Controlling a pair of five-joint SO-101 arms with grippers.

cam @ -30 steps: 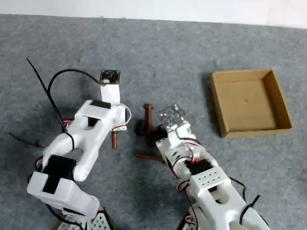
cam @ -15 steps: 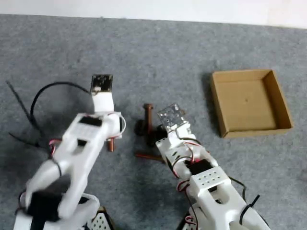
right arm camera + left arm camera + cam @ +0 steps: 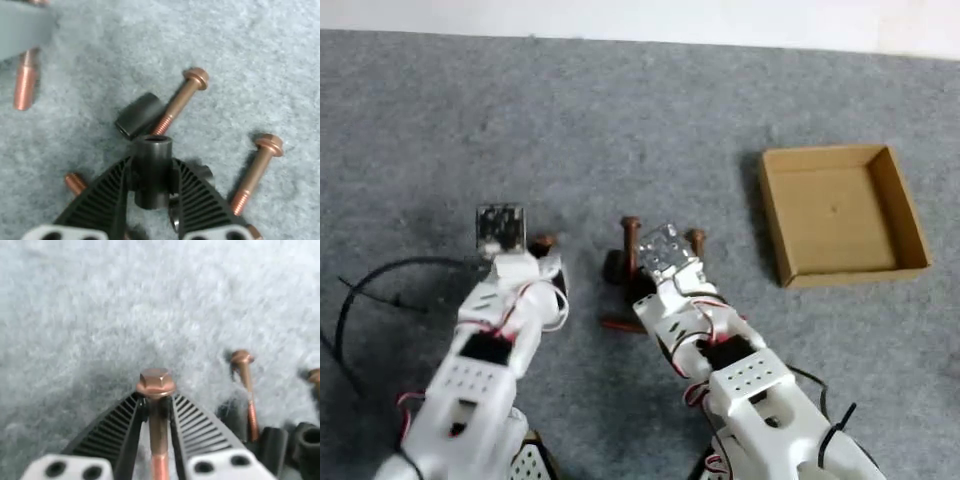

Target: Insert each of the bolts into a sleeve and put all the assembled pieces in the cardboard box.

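Left wrist view: my left gripper (image 3: 157,401) has its ribbed fingers pinched tight on a copper bolt (image 3: 158,432). They grip the shank just under the hex head, which pokes out past the tips over the grey carpet (image 3: 100,300).

Right wrist view: my right gripper (image 3: 152,167) is clamped on a black sleeve (image 3: 151,150), with the open bore end sticking out beyond the fingertips. A second sleeve (image 3: 140,116) lies on its side just past it, with the threaded end of a loose bolt (image 3: 181,100) just beside it. Several other bolts lie a bit further off.

From the high view, both grippers sit near each other mid-table. The cardboard box (image 3: 770,215) is well apart from them, out on the right arm's side.
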